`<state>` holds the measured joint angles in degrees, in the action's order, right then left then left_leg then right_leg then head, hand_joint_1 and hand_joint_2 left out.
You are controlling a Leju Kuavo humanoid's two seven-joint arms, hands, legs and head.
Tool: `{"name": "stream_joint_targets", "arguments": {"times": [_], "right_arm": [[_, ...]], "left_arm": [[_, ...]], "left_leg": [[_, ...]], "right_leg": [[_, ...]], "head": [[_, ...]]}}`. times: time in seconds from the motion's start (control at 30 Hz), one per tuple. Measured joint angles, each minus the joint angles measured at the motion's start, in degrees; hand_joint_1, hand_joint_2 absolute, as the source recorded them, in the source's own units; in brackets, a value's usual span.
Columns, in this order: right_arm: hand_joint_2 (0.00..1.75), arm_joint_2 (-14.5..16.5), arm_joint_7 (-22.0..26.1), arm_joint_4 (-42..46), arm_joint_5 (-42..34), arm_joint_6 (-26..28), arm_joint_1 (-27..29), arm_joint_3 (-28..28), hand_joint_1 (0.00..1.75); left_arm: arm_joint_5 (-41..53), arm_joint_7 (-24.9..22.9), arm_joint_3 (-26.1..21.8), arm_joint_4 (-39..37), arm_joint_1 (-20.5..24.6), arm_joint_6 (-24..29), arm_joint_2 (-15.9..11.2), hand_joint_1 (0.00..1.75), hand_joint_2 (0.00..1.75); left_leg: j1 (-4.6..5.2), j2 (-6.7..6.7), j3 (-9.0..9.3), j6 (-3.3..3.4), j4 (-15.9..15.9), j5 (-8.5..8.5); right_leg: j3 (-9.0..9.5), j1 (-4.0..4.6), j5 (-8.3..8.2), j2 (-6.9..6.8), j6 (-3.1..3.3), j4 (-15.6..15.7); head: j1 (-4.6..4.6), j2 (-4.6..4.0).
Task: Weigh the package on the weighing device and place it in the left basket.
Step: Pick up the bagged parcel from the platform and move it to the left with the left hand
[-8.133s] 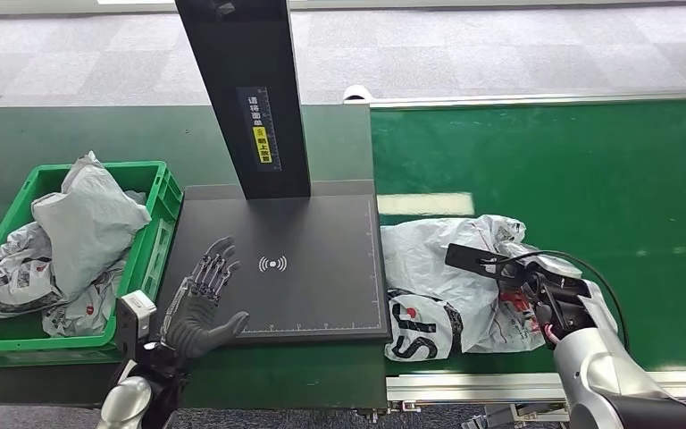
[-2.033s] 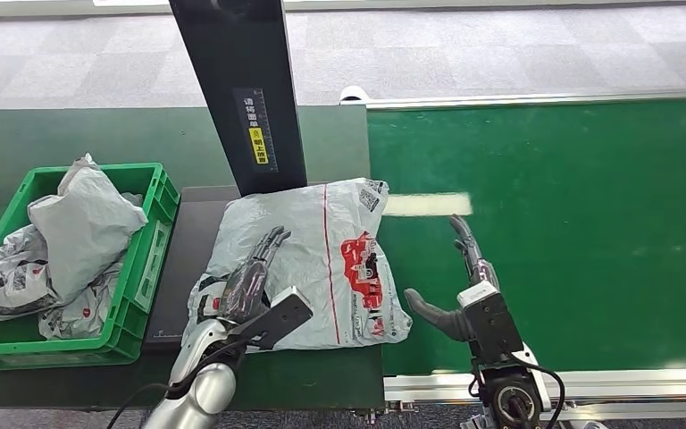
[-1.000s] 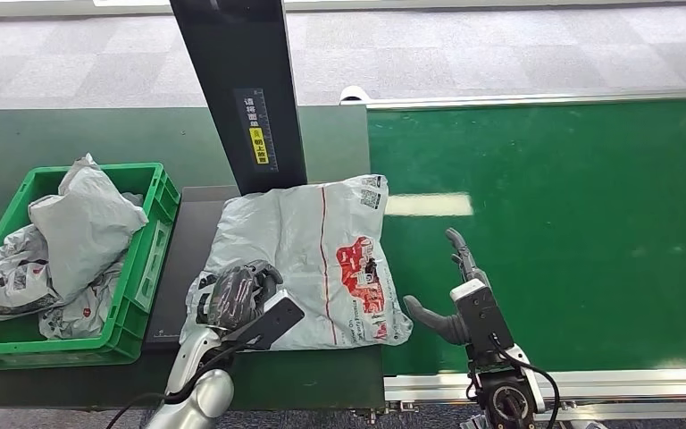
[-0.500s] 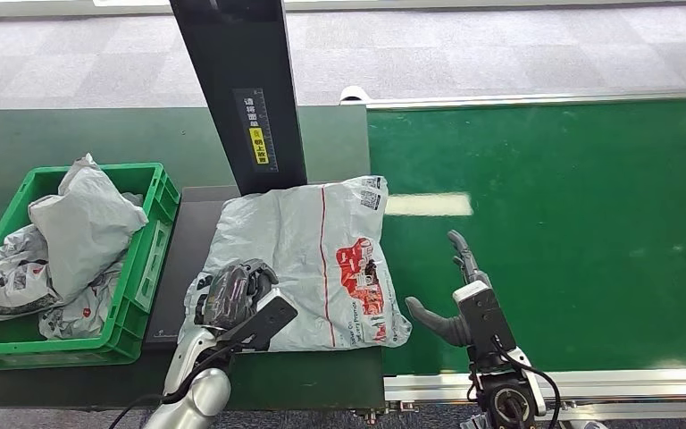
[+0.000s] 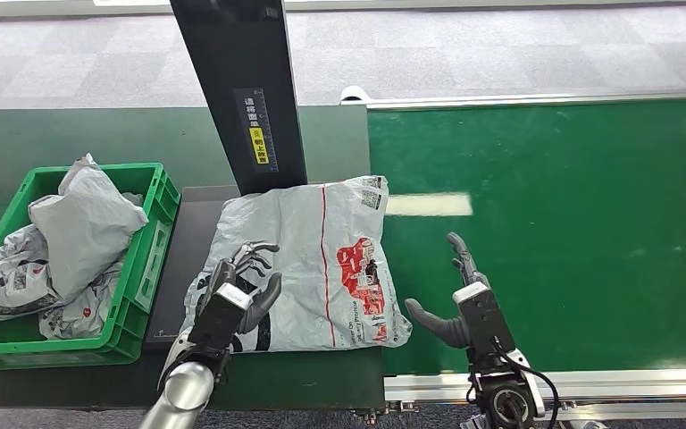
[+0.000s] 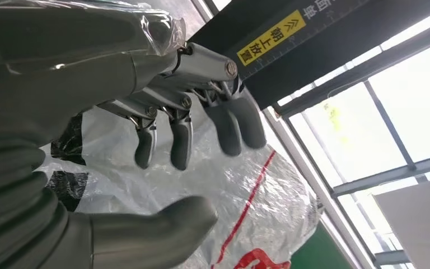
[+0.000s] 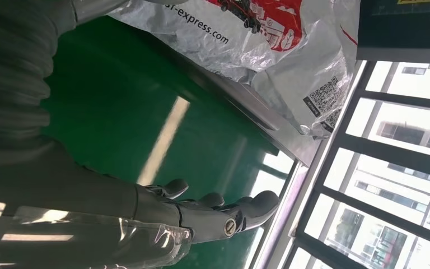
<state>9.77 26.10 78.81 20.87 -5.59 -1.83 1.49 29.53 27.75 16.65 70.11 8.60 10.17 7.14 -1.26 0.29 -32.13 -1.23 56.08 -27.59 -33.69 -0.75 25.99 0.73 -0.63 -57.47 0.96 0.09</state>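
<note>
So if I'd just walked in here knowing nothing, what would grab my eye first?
Probably the big grey plastic package with its red print, lying on the black weighing device under a tall dark post. The robot's left hand is at the package's near corner, fingers apart, while the right hand hangs open above the bright green belt. On the left, a green basket already holds crumpled bags.

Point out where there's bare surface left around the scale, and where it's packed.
Bare: the green conveyor belt beyond the open right robot hand, and the dark table behind the basket. Crowded: the green basket is heaped with bags, and the package covers most of the scale plate, left robot hand over it.
</note>
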Motion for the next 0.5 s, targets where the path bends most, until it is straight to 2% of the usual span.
{"name": "stream_joint_targets", "arguments": {"times": [0.23,0.3,0.4,0.5], "right_arm": [[1.75,0.0,0.09,-0.39,-0.1,-0.01,-0.01,0.01,0.0],[1.75,0.0,0.25,-0.46,-0.15,-0.01,-0.09,0.04,0.0],[1.75,-0.03,0.44,-0.86,-0.18,-0.01,-0.45,0.26,0.0],[1.75,-0.08,0.52,-1.32,-0.22,-0.01,-0.75,0.52,0.0]], "left_arm": [[-1.36,0.63,-0.08,2.4,-0.66,-1.68,-0.05,0.0,1.75],[-5.58,1.14,-0.13,2.63,-0.66,-6.79,-0.08,0.0,1.75],[-14.26,1.71,-0.19,2.84,-0.74,-18.18,-0.15,0.0,1.75],[-17.2,2.1,-0.25,3.15,-0.86,-22.81,-0.18,0.0,1.75]], "left_leg": [[0.0,-0.01,0.01,0.0,0.0,0.0],[0.0,-0.01,0.0,0.0,0.0,0.0],[0.0,0.0,0.0,0.0,0.0,0.0],[0.0,0.0,0.0,0.0,0.0,0.0]], "right_leg": [[0.01,0.0,0.0,0.0,0.0,0.0],[0.01,0.0,0.0,0.0,0.0,0.0],[0.0,0.0,0.0,0.0,0.0,0.0],[0.0,0.0,0.0,0.0,0.0,0.0]], "head": [[-0.01,0.0],[-0.01,0.0],[-0.01,0.0],[0.0,0.0]]}}
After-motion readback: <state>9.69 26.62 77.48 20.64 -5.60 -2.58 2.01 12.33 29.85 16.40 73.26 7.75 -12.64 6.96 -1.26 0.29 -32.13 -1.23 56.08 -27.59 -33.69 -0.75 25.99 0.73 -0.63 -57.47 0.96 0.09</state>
